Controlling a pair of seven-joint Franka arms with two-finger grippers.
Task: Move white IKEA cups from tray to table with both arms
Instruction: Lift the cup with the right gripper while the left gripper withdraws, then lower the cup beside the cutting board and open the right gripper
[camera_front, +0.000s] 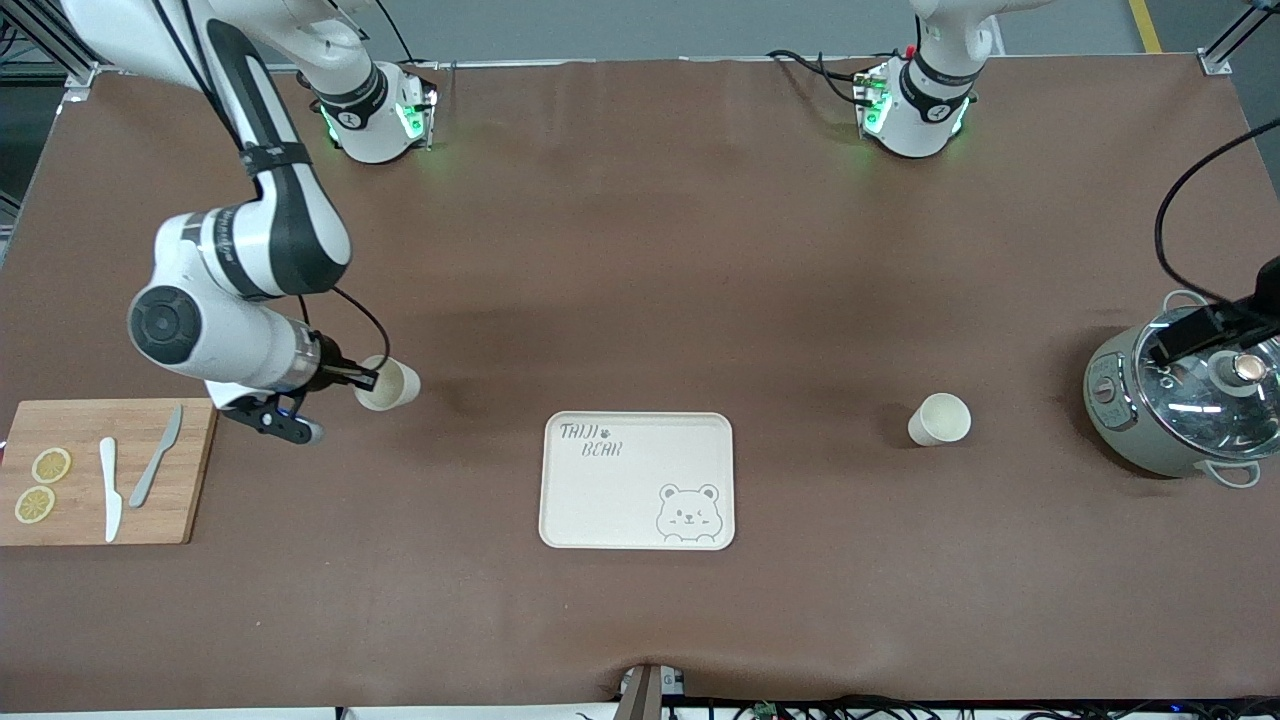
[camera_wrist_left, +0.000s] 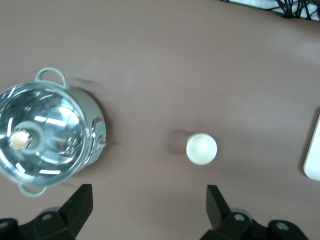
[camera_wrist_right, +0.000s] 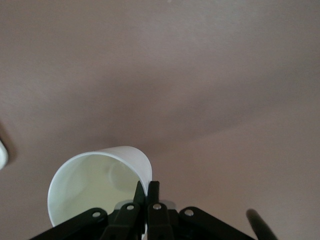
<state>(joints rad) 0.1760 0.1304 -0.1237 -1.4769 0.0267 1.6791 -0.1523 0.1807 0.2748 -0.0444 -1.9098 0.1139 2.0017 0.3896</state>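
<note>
My right gripper (camera_front: 368, 378) is shut on the rim wall of one white cup (camera_front: 388, 383), with one finger inside and one outside. In the right wrist view the cup (camera_wrist_right: 92, 185) tilts with its mouth toward the camera, at the shut gripper (camera_wrist_right: 148, 186). It is held well above the table, toward the right arm's end from the bear-printed tray (camera_front: 637, 440). The other white cup (camera_front: 940, 419) stands upright on the table between the tray and the pot. My left gripper (camera_front: 1190, 335) hangs high near the pot and is open. Below this gripper (camera_wrist_left: 148, 200) is bare table, with the cup (camera_wrist_left: 201, 148) apart from it.
A grey-green pot with a glass lid (camera_front: 1180, 400) stands at the left arm's end of the table, also in the left wrist view as the pot (camera_wrist_left: 45, 132). A wooden cutting board (camera_front: 195, 480) with lemon slices and two knives lies at the right arm's end. The tray edge (camera_wrist_left: 314, 160) shows.
</note>
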